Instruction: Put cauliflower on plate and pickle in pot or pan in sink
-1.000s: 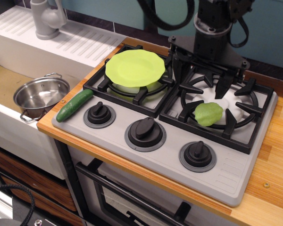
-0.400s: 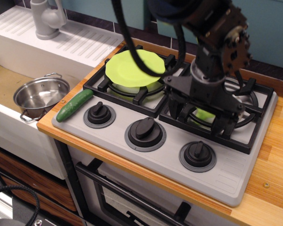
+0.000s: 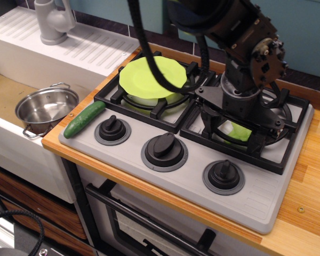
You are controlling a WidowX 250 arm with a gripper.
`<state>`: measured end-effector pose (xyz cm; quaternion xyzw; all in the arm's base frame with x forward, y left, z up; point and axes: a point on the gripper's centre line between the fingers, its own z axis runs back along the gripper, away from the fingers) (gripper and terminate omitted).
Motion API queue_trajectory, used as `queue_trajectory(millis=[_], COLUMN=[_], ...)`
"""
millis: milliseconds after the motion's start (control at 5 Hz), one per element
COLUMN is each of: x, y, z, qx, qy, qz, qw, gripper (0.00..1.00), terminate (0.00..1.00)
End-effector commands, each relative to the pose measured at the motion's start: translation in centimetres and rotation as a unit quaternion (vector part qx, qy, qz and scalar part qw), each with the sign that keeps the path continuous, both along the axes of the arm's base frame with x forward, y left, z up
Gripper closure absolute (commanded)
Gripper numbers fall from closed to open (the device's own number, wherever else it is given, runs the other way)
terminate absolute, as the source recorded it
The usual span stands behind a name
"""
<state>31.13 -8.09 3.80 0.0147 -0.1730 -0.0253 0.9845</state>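
Note:
The pale green cauliflower point(image 3: 240, 131) lies on the right burner grate. My gripper point(image 3: 234, 133) is lowered over it, its fingers point(image 3: 210, 124) standing either side of it and open; the arm hides most of it. The lime-green plate point(image 3: 149, 77) rests on the left burner, empty. The dark green pickle point(image 3: 84, 119) lies on the stove's front left corner. The steel pot point(image 3: 47, 108) stands empty in the sink point(image 3: 10, 140), to the left of the pickle.
A grey tap point(image 3: 52, 21) and a ribbed drainboard point(image 3: 90, 48) are at the back left. Three black knobs point(image 3: 164, 149) line the stove front. The wooden counter point(image 3: 309, 186) runs along the right. Black cables hang above the plate.
The arm came forward and down from behind the right burner onto the cauliflower, then shifted slightly right. The fingers now straddle the cauliflower. Nothing else moved.

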Motion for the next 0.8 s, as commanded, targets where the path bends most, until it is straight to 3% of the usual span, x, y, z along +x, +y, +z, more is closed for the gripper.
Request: queue_trajectory(millis=[0,400,600], x=[1.6,2.6,3.2], y=[0.0,-0.4,-0.3], z=[1.4,0.9,1.0], qx=[-0.005,-0.008,-0.007], qy=[-0.034,-0.051,-0.040], qz=[-0.013,-0.038,-0.045], qw=[0.9993,0.9979,0.9982], gripper=[0.00,0.00,1.00], terminate=[0.00,0.00,0.00])
